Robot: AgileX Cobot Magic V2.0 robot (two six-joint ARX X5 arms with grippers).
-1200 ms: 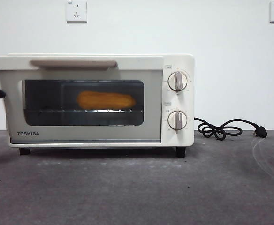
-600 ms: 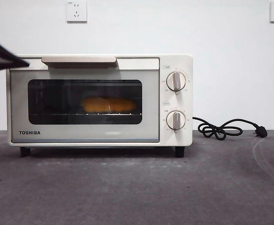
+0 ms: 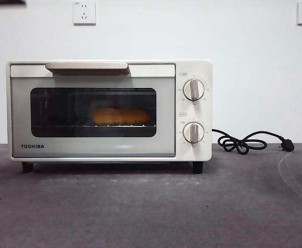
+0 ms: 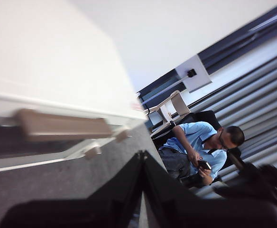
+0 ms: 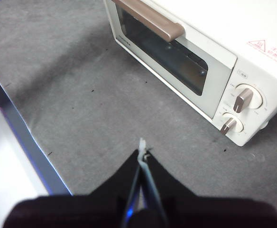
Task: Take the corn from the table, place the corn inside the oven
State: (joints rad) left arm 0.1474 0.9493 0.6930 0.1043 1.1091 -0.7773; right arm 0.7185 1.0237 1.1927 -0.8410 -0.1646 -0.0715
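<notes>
The corn (image 3: 121,115) lies on the rack inside the oven (image 3: 109,150), seen dimly through the dark glass of the shut door. In the left wrist view my left gripper (image 4: 142,156) is shut and empty, raised beside the oven's beige handle (image 4: 62,126). A black tip (image 3: 3,2) at the top left corner of the front view is all that shows of an arm there. My right gripper (image 5: 142,153) is shut and empty, hanging above the table (image 5: 81,104) in front of the oven (image 5: 214,42).
A black cord with plug (image 3: 244,142) lies on the table (image 3: 151,206) to the right of the oven. Two knobs (image 3: 193,89) sit on the oven's right panel. A table edge (image 5: 24,142) runs close to the right gripper.
The oven door went from slightly tilted open to fully shut. The black arm tip rose from the left edge beside the oven to the top left corner.
</notes>
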